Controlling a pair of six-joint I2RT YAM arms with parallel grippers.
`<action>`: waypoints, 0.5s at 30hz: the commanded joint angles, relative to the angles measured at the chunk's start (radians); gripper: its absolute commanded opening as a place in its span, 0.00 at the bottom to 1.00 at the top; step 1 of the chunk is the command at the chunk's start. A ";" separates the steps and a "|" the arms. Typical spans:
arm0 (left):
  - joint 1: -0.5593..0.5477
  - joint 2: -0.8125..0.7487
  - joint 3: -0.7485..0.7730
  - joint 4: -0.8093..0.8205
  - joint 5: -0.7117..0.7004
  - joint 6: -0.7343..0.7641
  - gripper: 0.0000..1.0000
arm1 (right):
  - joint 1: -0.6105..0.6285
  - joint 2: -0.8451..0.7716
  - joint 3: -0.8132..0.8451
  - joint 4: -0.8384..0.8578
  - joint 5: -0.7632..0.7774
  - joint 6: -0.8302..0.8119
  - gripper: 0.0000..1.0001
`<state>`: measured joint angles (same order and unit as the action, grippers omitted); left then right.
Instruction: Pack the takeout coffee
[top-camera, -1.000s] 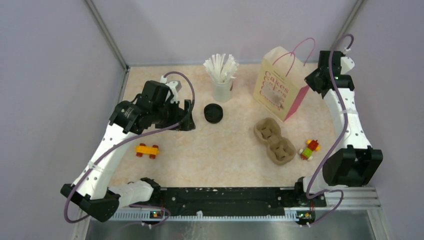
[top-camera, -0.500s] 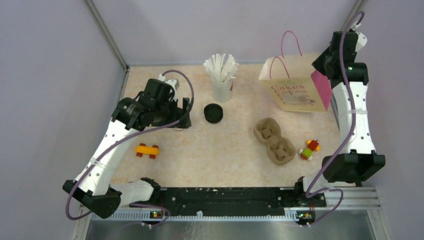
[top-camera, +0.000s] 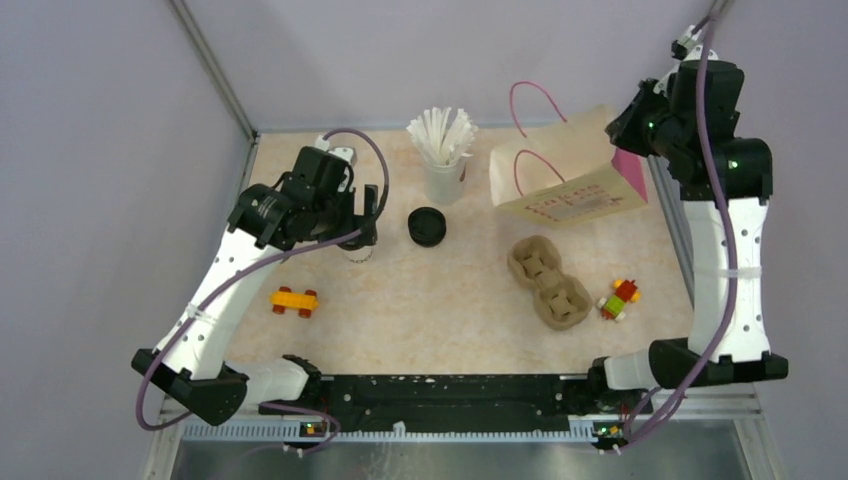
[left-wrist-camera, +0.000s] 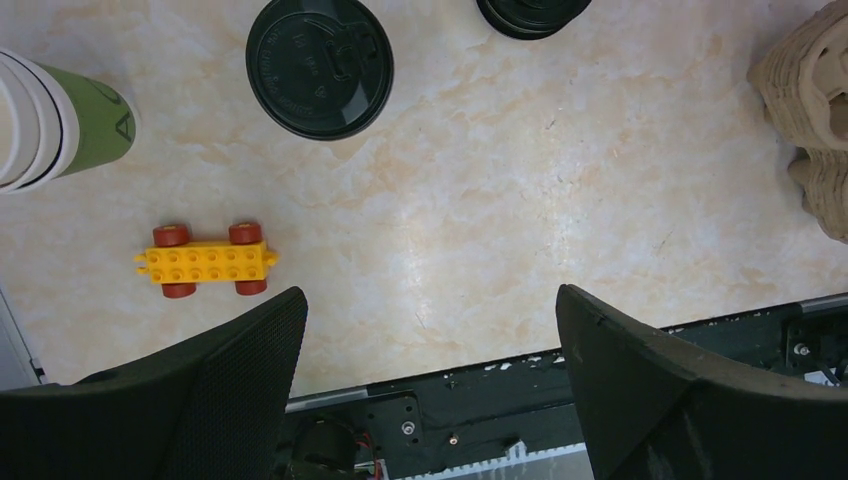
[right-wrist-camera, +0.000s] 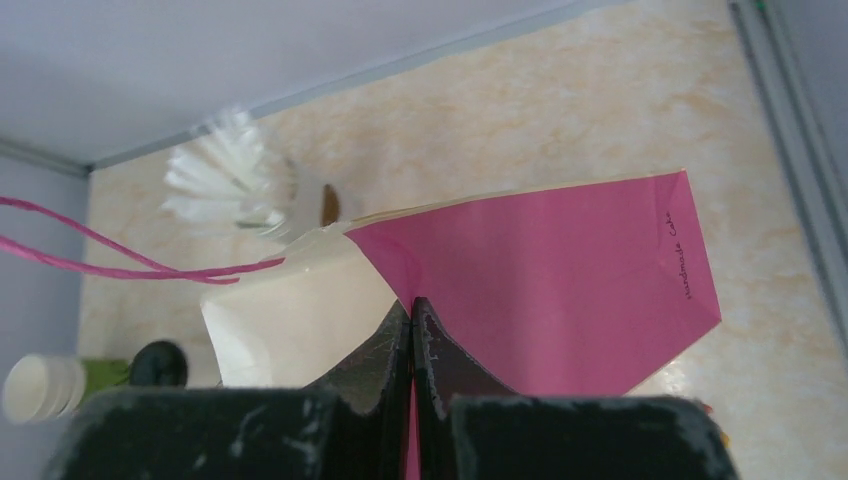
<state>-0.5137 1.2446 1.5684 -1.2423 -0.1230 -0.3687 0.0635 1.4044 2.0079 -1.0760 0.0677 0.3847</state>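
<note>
Since the earlier frames the right arm (top-camera: 725, 250) has risen and swung inward. It has carried the cream paper bag (top-camera: 565, 175), which has pink side panels and pink cord handles, from an upright stand at the back right to a tilted attitude, printed face toward the front of the table and handles trailing left. Right gripper (right-wrist-camera: 412, 305): jaws pressed together on the bag's edge, at the fold where the pink panel meets the cream face. Whether the bag's lower edge touches the beige marbled table (top-camera: 450, 320) cannot be determined. Left gripper (left-wrist-camera: 430, 297): jaws spread wide, holding nothing, poised above the table at left centre. The takeout coffee (left-wrist-camera: 320, 65), a small cup under a round black plastic lid, stands upright on the table beyond the left gripper's open fingers, not between them; in the top view that gripper largely hides it. It sits between the stack of cream-and-green paper cups (left-wrist-camera: 55, 120) and a second black disc-shaped object (top-camera: 427, 226), apart from both and well apart from the bag. Also on the table: a white cup of white straws (top-camera: 443, 150) at the back; a brown moulded-pulp two-cup carrier (top-camera: 548, 281) right of centre; a yellow toy block car with red wheels (top-camera: 294, 300) near the left arm (top-camera: 215, 300); a red, yellow and green block toy (top-camera: 620, 298) just beside the carrier.
</note>
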 joint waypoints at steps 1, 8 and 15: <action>0.000 0.014 0.074 0.002 -0.011 -0.012 0.99 | 0.048 -0.114 0.048 -0.044 -0.176 0.014 0.00; 0.006 0.036 0.201 -0.039 0.115 -0.053 0.96 | 0.063 -0.209 -0.073 0.018 -0.401 0.185 0.00; 0.013 0.030 0.380 -0.128 0.047 -0.065 0.91 | 0.170 -0.327 -0.347 0.185 -0.499 0.370 0.00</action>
<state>-0.5095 1.2858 1.8553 -1.3273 -0.0208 -0.4213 0.1535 1.1088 1.7622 -1.0107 -0.3473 0.6235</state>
